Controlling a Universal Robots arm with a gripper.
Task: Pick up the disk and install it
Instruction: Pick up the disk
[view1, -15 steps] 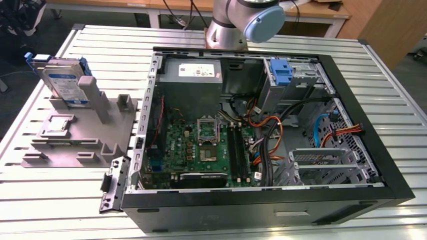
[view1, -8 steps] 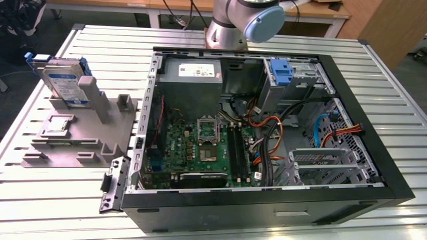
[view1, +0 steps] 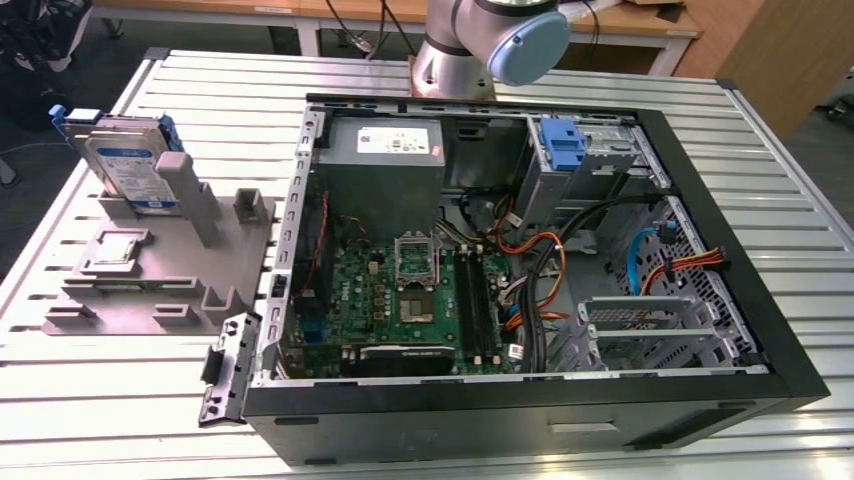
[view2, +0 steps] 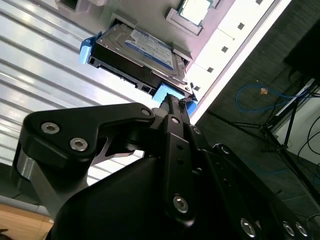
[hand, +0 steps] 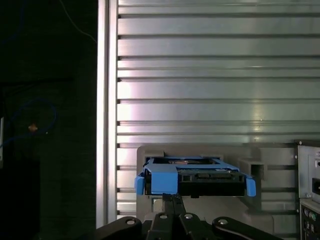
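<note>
Exterior view, disk: the disk (view1: 130, 160) stands on edge in a grey fixture (view1: 147, 300) on the slatted surface (view1: 747, 150). It is at the exterior view's left, well apart from the open computer case (view1: 467, 430).
Exterior view, progress: nothing touches the disk, so I judge the pick-up not yet done. All of the installing is left.
Exterior view, case: a bare blue bracket (view1: 566, 145) sits in the far drive bay, near the grey power-supply box (view1: 387, 145).
Exterior view, count: one disk, one fixture, one case, one bare bracket, one power-supply box and one arm (view1: 487, 40).
Second wrist view, jaws: the gripper (view2: 171, 100) has its jaws together with no gap visible, and they hold nothing.
Second wrist view, disk: the disk (view2: 145, 47) is seated in the fixture with its label face showing and blue rails at both ends. The jaw tips line up with one rail, but I judge them apart from it, since the exterior view shows nothing at the disk.
First wrist view, jaws: the gripper (hand: 172, 198) points toward the disk, jaws closed and empty.
First wrist view, disk: the disk (hand: 200, 177) is seen end-on in the fixture (hand: 200, 150), over the surface (hand: 200, 75).
First wrist view, count: one disk, with two blue rail ends.
</note>
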